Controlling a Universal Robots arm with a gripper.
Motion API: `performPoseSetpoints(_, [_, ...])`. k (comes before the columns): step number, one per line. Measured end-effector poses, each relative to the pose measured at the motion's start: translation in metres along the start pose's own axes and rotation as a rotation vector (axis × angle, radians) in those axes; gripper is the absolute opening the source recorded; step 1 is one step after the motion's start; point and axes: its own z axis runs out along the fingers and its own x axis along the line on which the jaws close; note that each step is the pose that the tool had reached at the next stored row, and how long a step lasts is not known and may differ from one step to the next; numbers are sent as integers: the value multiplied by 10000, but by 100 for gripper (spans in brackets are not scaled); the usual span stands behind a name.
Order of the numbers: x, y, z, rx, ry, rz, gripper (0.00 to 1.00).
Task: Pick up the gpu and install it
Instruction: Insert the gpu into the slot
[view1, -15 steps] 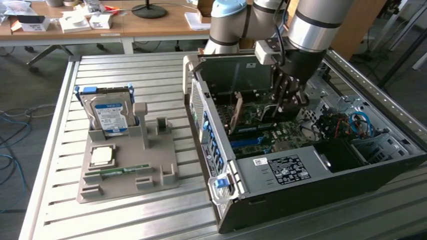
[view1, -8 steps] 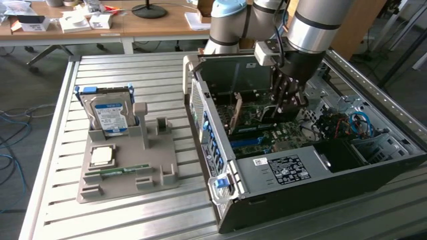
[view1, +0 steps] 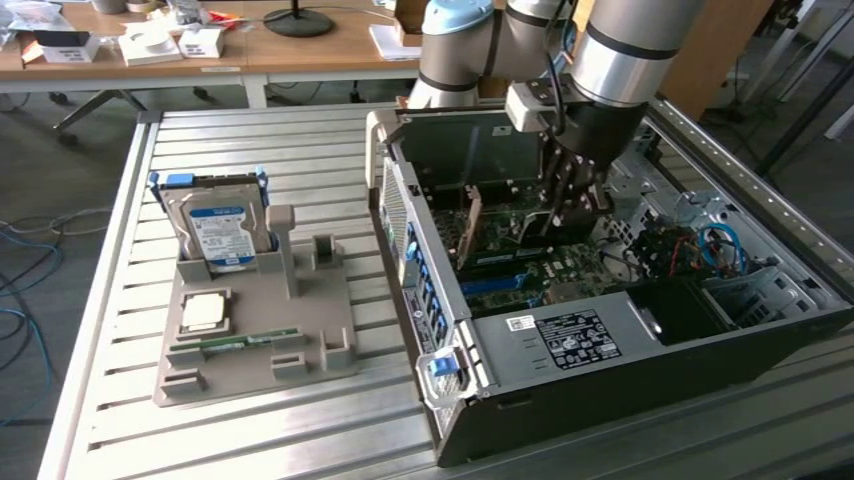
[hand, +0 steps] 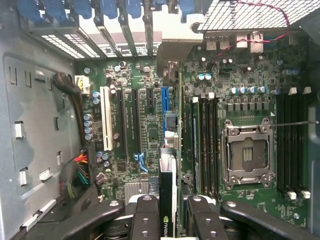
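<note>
Arm is reaching down into the open computer case (view1: 587, 345), with the gripper (view1: 571, 215) sitting deep inside between the case walls. In the wrist view the gripper is clamping the gpu (hand: 168, 192) edge-on between its two black fingers (hand: 146, 217). The card is running straight out ahead of the fingertips, a maker's logo showing on the edge nearest the tool. The gpu is hanging over the green motherboard (hand: 150, 125), its far end lining up with the blue expansion slot (hand: 164, 100) directly ahead of the tool; I cannot tell whether card and slot are touching. To one side of the held card a pair of long black slots (hand: 134, 120) is running parallel to it, with a white slot (hand: 105, 117) lying further out on that same side. On the card's other side the memory slots (hand: 205, 145) are sitting just beside it, and the metal-framed processor socket (hand: 248, 150) is sitting beyond them. Outside the case, well apart from the tool toward the exterior view's left, a grey holder tray (view1: 320, 335) is resting on the slatted metal table (view1: 107, 400). A hard drive (view1: 220, 228) is standing upright in the tray, with a processor chip (view1: 203, 312) lying flat and a RAM stick (view1: 238, 343) lying just beside the chip
</note>
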Motion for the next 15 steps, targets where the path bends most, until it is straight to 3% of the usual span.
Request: performPoseSetpoints(15, [57,33,-1,10,-6,0,26])
